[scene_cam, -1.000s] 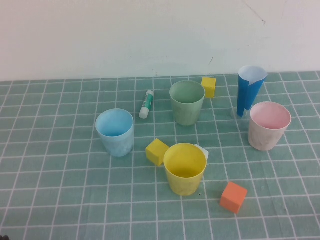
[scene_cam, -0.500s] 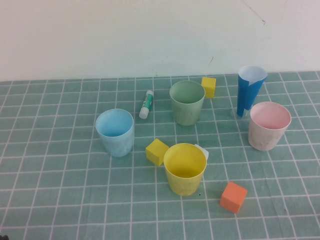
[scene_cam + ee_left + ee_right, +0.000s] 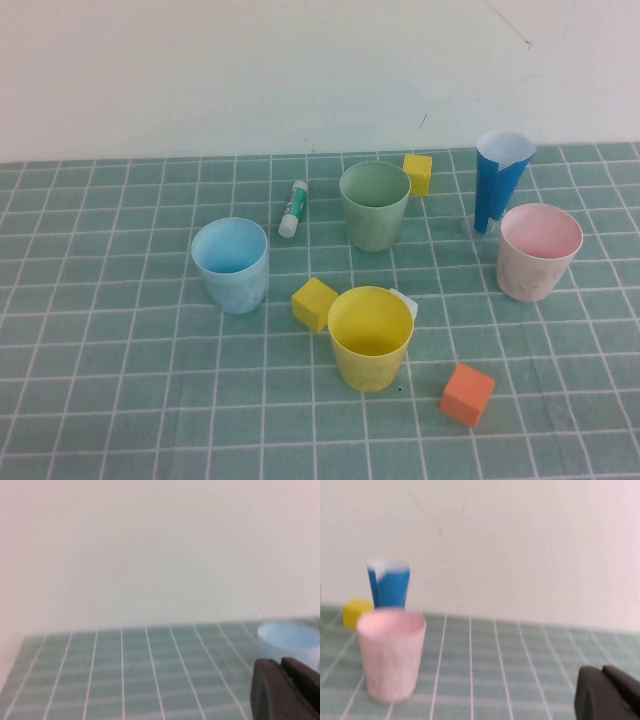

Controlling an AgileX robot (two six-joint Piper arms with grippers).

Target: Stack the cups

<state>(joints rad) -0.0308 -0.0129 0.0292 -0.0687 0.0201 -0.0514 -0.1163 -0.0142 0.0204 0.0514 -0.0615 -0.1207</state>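
Cups are standing apart and upright on the tiled table [image 3: 120,400], none nested yet: blue cup [image 3: 230,264] on the left, green cup [image 3: 375,205] toward the back, yellow cup [image 3: 370,337] nearest the front, pink cup [image 3: 539,251] on the right. Neither arm is showing in the high view. The left gripper [image 3: 287,690] is showing only at the edge of its wrist view, high over the table with the blue cup just beyond it; the right gripper [image 3: 607,692] is sitting likewise, with the pink cup well ahead. Both grippers' fingers are together, holding nothing. The first pick is probably coming: gripping a rim from above, squarely, should avoid tipping these light cups or nudging the yellow cube [image 3: 314,303] touching the yellow cup's side.
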